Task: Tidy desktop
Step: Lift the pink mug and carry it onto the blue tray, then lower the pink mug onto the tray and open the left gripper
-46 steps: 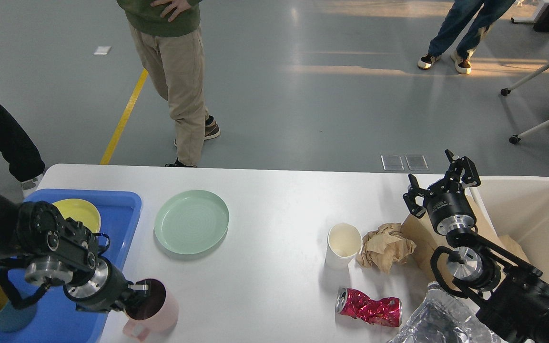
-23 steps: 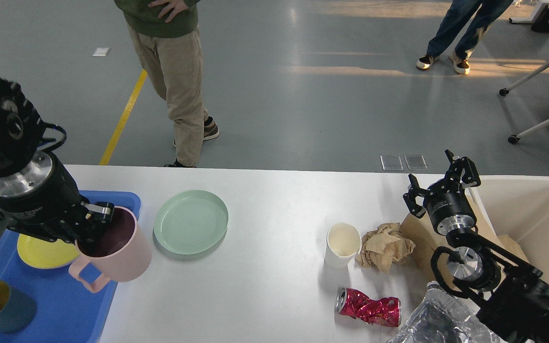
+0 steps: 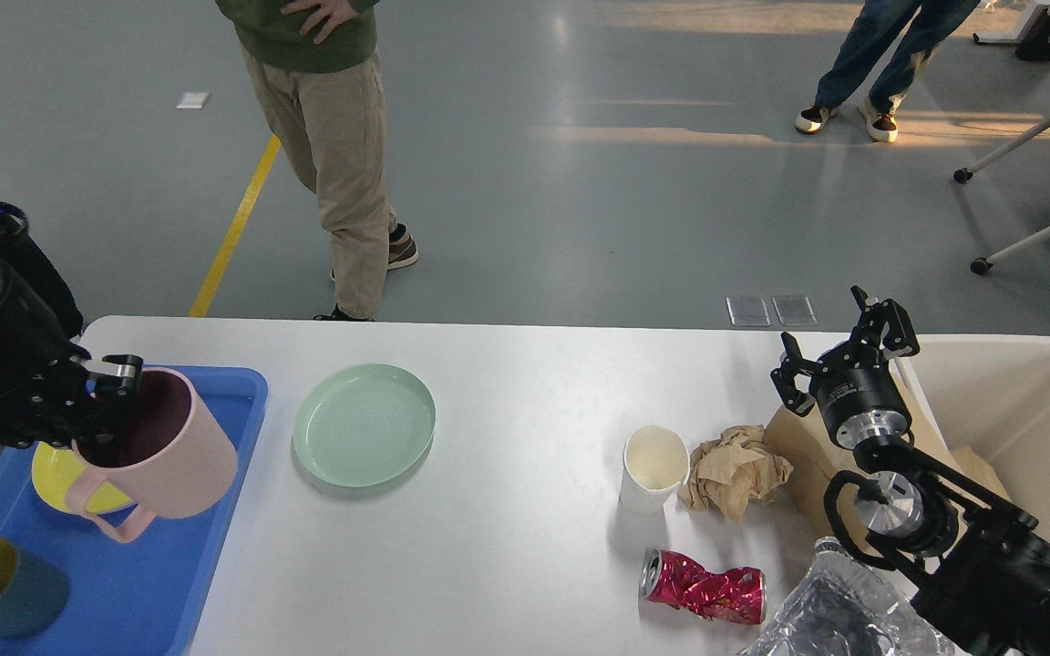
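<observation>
Left gripper [image 3: 108,401] clamps the pink mug [image 3: 165,460] rim, tilted, handle down, above the blue tray [image 3: 169,565] at the desktop [image 3: 507,510] left end. Desktop's long axis runs left-right; near edge cut off. Right gripper [image 3: 844,351], fingers spread and empty, hovers over the desktop's right end beside the beige bin [image 3: 1026,410].

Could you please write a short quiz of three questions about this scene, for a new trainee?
1. True or false: the left gripper holds the pink mug above the blue tray.
2. Which object stands nearest the crumpled brown paper? A) green plate B) white paper cup C) yellow plate
3. Which crushed object lies on the desktop below the cup?

Key: 1 true; 2 B; 3 the red can.
</observation>
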